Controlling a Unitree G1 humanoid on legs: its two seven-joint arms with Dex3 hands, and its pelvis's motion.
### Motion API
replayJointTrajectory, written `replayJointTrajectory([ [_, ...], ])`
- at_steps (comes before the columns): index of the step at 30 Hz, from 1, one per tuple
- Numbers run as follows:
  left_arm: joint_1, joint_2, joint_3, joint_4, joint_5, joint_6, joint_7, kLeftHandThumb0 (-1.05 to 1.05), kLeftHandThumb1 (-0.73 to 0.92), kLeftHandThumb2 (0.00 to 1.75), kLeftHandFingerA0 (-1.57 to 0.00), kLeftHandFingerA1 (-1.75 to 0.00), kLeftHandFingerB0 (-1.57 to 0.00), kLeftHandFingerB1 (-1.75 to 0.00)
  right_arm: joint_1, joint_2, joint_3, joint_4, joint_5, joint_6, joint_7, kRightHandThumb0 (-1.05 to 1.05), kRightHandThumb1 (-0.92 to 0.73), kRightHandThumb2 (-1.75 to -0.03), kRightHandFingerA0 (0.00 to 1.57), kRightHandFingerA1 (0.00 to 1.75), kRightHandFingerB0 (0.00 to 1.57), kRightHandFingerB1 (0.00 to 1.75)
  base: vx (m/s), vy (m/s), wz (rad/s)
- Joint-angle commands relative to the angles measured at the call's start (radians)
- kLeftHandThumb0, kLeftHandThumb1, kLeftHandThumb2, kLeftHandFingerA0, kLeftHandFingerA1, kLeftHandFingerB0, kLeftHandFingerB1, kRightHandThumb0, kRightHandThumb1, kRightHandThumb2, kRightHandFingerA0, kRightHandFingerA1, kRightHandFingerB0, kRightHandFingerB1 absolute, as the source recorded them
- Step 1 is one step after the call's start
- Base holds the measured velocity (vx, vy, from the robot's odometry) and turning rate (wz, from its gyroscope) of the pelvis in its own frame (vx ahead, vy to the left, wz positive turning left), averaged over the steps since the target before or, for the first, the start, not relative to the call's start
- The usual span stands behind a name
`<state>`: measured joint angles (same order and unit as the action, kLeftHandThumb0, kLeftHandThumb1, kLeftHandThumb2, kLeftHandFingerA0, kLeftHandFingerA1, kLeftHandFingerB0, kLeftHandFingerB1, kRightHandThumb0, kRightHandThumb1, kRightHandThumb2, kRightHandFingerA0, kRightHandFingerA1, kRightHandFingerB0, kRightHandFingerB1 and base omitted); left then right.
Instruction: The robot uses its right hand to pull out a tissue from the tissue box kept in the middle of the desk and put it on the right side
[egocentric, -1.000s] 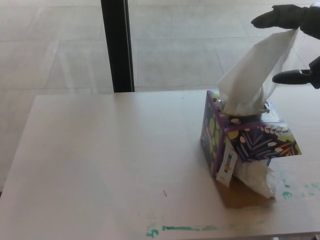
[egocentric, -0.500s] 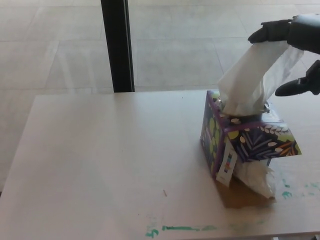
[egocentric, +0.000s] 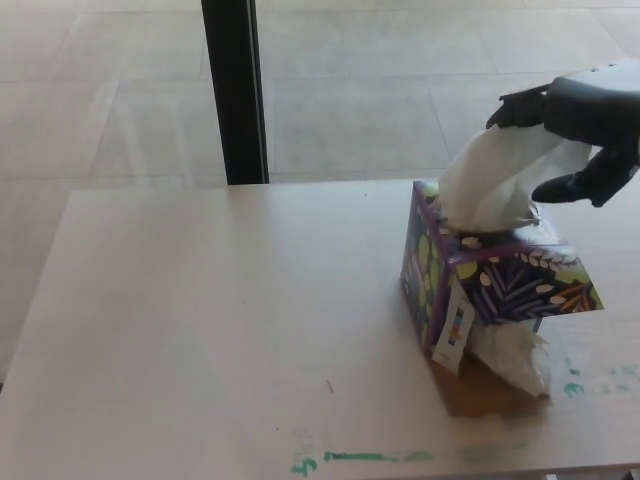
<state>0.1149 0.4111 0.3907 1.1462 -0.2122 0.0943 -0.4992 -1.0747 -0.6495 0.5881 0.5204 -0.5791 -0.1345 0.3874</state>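
A single black post (egocentric: 235, 90) stands beyond the far edge of the one pale counter (egocentric: 220, 320), whose near edge carries a few green paint smears (egocentric: 365, 457). One patterned tissue box (egocentric: 480, 280) sits right of the counter's middle, tilted, with a crumpled white wad (egocentric: 515, 362) tucked beneath its near corner. One tissue (egocentric: 495, 180) rises from the box's top slot, still rooted in it, and leans up toward the right. Only one robot hand (egocentric: 580, 125), the right, is visible, at the picture's right edge above the box. Its fingers are spread open around the tissue's upper end, one finger (egocentric: 520, 105) over it and the thumb (egocentric: 565, 188) under.
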Motion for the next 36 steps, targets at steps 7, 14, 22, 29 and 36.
replayJointTrajectory([
  [7, 0.002, 0.022, -0.018, 0.009, 0.001, 0.019, -0.009, -0.85, 0.28, 1.07, -0.51, -0.94, -0.28, -0.79, 0.036, 0.104, -0.034, 0.012, -0.134, -0.227, -0.494, -0.22, -0.72, -0.74, 0.84, 1.75, 0.68, 1.59, 0.00, 0.000, 0.00],
  [14, 0.012, 0.022, -0.030, -0.012, 0.010, 0.010, -0.010, -0.90, 0.34, 1.11, -0.53, -0.97, -0.38, -0.86, 0.068, 0.084, -0.024, 0.004, -0.193, -0.232, -0.598, -0.24, -0.65, -0.72, 0.92, 1.59, 0.84, 0.95, 0.00, 0.000, 0.00],
  [22, 0.005, 0.026, -0.034, -0.003, 0.007, 0.039, -0.005, -0.78, 0.25, 0.91, -0.48, -1.13, -0.40, -0.99, 0.122, 0.041, 0.005, 0.033, -0.236, -0.262, -0.651, -0.28, -0.62, -0.65, 0.88, 1.60, 0.82, 1.10, 0.00, 0.000, 0.00],
  [29, -0.012, 0.029, -0.039, 0.026, 0.013, 0.018, -0.006, -0.80, 0.22, 0.91, -0.51, -1.12, -0.40, -0.99, 0.140, 0.014, -0.008, 0.048, -0.235, -0.258, -0.610, -0.31, -0.53, -0.98, 1.21, 1.32, 0.86, 0.99, 0.00, 0.000, 0.00],
  [36, 0.012, 0.035, -0.038, 0.007, -0.002, 0.026, -0.026, -0.79, 0.20, 0.91, -0.48, -1.15, -0.43, -1.01, 0.189, -0.031, -0.050, 0.012, -0.215, -0.293, -0.579, -0.18, -0.57, -0.88, 0.99, 1.67, 0.70, 1.40, 0.00, 0.000, 0.00],
])
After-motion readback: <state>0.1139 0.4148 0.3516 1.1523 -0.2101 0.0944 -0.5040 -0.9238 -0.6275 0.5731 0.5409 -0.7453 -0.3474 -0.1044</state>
